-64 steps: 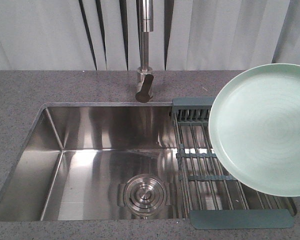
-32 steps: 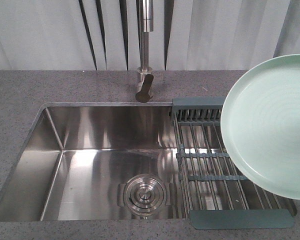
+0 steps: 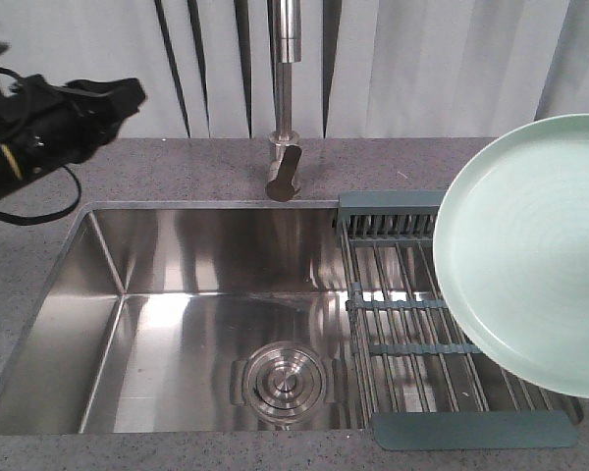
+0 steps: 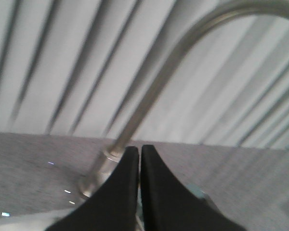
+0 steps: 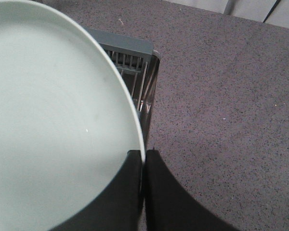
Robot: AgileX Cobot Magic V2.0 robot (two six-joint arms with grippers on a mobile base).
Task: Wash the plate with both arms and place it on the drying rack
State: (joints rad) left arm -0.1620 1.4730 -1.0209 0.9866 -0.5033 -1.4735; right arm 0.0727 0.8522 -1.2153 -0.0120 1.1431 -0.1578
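Over the right end of the sink, the plate hangs clear of the bench. It is tilted up, with a smooth face toward the front camera and its right side cut by the frame edge. Its lower part overlaps the right side of the drying rack; contact with the wires can't be told. The rack spans the sink's right end front to back, with a blue-grey end piece at each bench edge. The right gripper is clamped on the plate's rim, one black finger on each face (seen only in the wrist view), with the rack's back end piece and speckled bench below it. The left arm sits above the bench's back-left area, just outside the sink's back-left corner, and points right toward the faucet. The left gripper has its fingers pressed together with only a hairline slit and nothing between them. The faucet neck is right behind the tips, blurred. The faucet lever sits at the sink's back edge, the round drain mid-floor toward the front.
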